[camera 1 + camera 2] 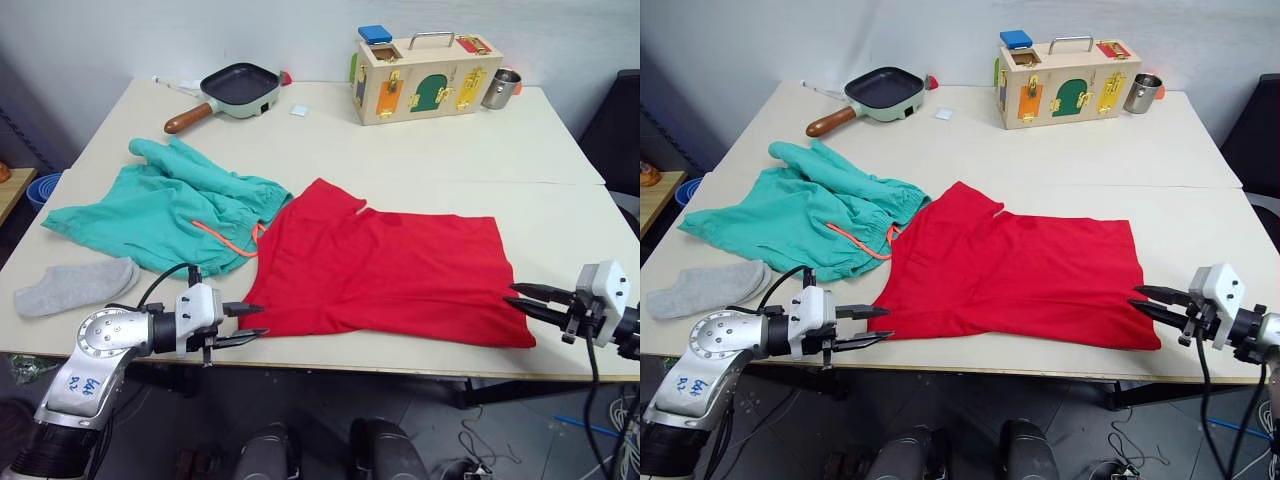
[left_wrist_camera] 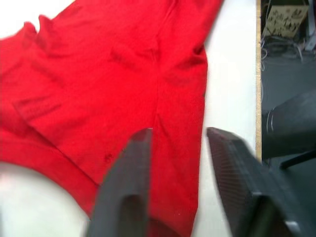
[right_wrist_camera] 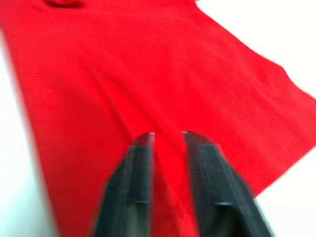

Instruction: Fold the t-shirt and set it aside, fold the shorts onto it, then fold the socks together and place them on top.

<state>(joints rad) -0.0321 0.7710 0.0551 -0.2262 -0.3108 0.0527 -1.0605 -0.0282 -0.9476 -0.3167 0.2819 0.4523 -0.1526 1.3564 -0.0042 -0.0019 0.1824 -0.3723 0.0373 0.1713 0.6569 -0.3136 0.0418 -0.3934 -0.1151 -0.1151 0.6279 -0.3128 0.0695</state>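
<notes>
Two grippers bracket the bright red short-sleeved cotton t-shirt [image 1: 385,270], one at each end of its near edge, and that is what the coming fold turns on. Furthest left, a light grey knit ankle sock [image 1: 75,285] lies well apart from the left gripper [image 1: 252,322], out behind its wrist, and the teal-green soft shorts with the neon orange drawstring [image 1: 165,210] lie beyond and to the side of those fingers, their waistband touching the shirt's far left edge. The left fingers are apart, one above the other, pointing along the bench edge at the shirt's near left corner; the cloth begins just behind the tips. The shirt's long axis runs straight from one gripper to the other, parallel to the near edge of the pale bench [image 1: 560,200], with the neckline at the left end. At its other end the right gripper [image 1: 522,295] has its fingers slightly apart, tips at the near right corner, clamped on nothing that I can see. Each arm is about equally close to its own corner, so I judge a two-handed lift of the near edge is next.

Whether either lower finger is already under the edge is hard to make out, and both wrist views are blurred. Any second sock is hidden from me.
</notes>
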